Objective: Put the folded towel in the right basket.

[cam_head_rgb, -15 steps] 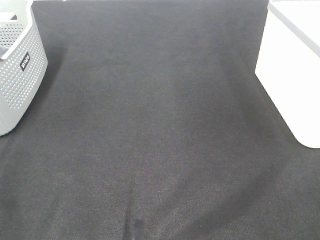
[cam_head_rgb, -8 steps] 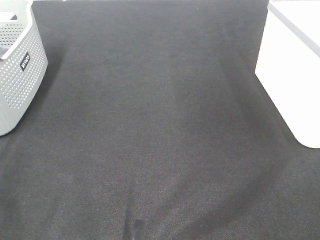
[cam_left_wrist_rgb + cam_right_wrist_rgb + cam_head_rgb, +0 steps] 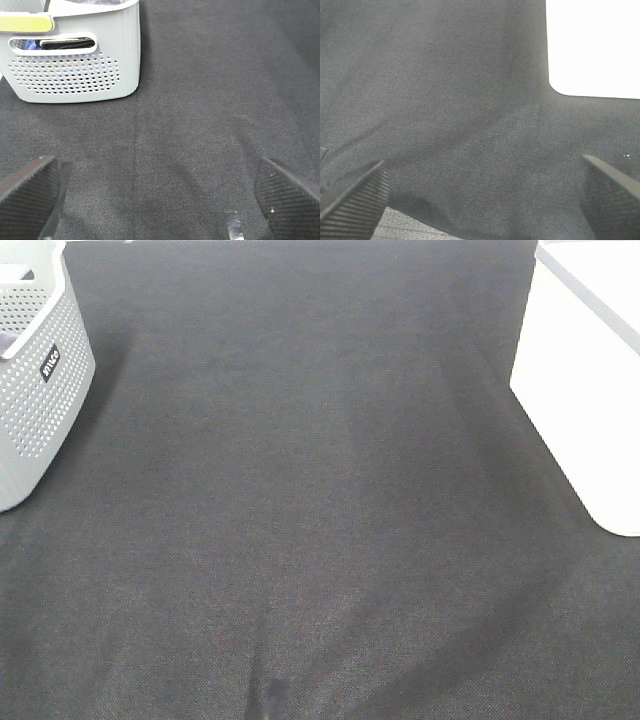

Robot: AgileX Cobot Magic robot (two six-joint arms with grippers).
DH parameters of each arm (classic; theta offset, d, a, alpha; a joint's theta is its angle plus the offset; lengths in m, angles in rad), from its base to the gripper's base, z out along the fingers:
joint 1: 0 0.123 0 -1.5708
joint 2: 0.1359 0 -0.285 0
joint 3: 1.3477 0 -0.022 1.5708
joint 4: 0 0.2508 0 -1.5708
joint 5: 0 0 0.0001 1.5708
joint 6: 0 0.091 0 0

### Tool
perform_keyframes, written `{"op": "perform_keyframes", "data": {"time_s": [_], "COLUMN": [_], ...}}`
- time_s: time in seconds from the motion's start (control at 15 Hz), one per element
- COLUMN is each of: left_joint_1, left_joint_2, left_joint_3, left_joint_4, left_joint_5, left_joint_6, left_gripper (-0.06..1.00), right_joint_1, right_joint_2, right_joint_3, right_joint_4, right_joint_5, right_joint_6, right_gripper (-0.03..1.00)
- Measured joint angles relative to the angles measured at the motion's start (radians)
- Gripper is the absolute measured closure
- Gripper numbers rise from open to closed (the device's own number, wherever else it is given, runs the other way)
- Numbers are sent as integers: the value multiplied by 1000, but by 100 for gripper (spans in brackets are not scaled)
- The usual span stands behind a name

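The right basket (image 3: 585,380) is plain white and stands at the right edge of the dark cloth-covered table; it also shows in the right wrist view (image 3: 592,47). No folded towel shows on the table. My left gripper (image 3: 160,200) is open and empty above bare cloth, facing the grey perforated left basket (image 3: 75,70). My right gripper (image 3: 480,200) is open and empty above bare cloth near the white basket. Neither gripper shows in the exterior high view.
The grey perforated basket (image 3: 35,380) stands at the far left; dark and blue cloth shows through its handle slot (image 3: 60,44). A small piece of tape (image 3: 232,225) lies on the dark tabletop (image 3: 310,490).
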Motion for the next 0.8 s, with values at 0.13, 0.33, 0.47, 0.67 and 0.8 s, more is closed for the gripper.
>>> {"op": "perform_keyframes", "data": {"time_s": [0.13,0.33,0.47,0.67,0.8], "left_joint_1": [0,0,0,0,0], "left_joint_2": [0,0,0,0,0], "left_joint_3": [0,0,0,0,0], "left_joint_4": [0,0,0,0,0], "left_joint_5": [0,0,0,0,0], "left_joint_6": [0,0,0,0,0], "left_gripper": [-4,-4,-4,-4,-4], "right_joint_1": [0,0,0,0,0], "right_joint_2": [0,0,0,0,0], "right_joint_3": [0,0,0,0,0], "right_joint_4": [0,1,1,1,1], "right_joint_5": [0,0,0,0,0], "right_joint_6": [0,0,0,0,0], "right_gripper": [1,1,1,2,2]}}
